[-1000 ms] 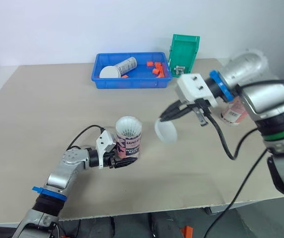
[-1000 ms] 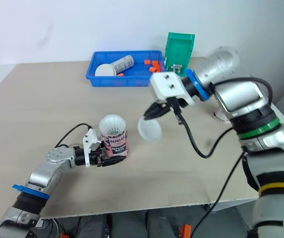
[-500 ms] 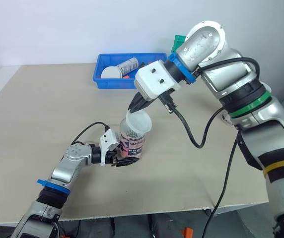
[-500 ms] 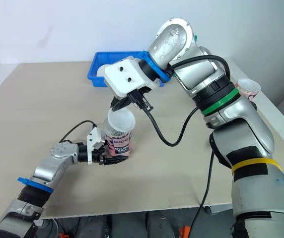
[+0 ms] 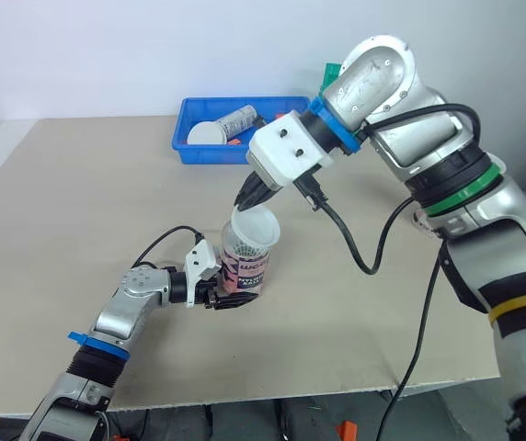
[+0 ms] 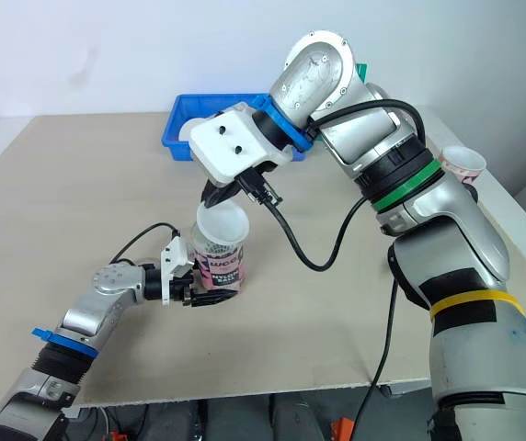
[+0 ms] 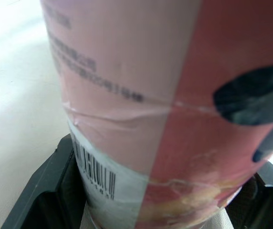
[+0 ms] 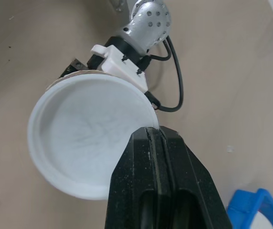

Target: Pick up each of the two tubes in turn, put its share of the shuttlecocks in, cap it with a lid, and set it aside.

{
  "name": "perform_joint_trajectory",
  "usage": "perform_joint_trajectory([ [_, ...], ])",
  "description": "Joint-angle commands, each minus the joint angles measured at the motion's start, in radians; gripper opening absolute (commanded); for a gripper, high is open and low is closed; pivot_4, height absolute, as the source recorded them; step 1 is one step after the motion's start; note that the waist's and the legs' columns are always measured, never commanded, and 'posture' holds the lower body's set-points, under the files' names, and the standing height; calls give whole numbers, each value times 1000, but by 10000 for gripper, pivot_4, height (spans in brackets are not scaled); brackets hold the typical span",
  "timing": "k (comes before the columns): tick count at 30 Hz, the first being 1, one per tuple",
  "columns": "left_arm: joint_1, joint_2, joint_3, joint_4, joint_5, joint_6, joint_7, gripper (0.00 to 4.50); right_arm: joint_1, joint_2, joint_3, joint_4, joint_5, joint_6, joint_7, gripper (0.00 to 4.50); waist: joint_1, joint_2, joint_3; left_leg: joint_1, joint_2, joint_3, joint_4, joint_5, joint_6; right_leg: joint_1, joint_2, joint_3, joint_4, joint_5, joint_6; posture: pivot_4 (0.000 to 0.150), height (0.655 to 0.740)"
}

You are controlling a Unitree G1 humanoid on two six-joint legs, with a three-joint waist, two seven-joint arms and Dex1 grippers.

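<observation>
The right hand (image 5: 247,197), its two black fingers pressed together on the rim of the round white plastic lid (image 5: 256,227), has swung in from open air beside the pink printed cardboard tube (image 5: 246,268). It now holds the lid tilted over the tube's mouth, barely moved in the last half second. The tube stands upright on the pale bench (image 5: 61,211), clamped near its base by the left hand (image 5: 226,296). Capping looks under way, not finished: the lid seems to need levelling and pressing down before the tube can be set aside.
</observation>
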Motion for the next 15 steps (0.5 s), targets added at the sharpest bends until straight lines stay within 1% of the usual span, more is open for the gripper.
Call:
perform_joint_trajectory([
  [1,36,21,-68,78,91,38,12,33206,-35,-15,-17,-16,36,-33,32,881,0,0,0,0,0,0,0,0,0,0,0,0,0,0,0,1500,7037],
  [15,121,58,-36,-15,68,69,65,33206,-30,-25,43,-31,115,-90,32,881,-3,0,0,1,1,0,-3,0,0,-1,1,-1,0,-1,-2,1500,7037],
])
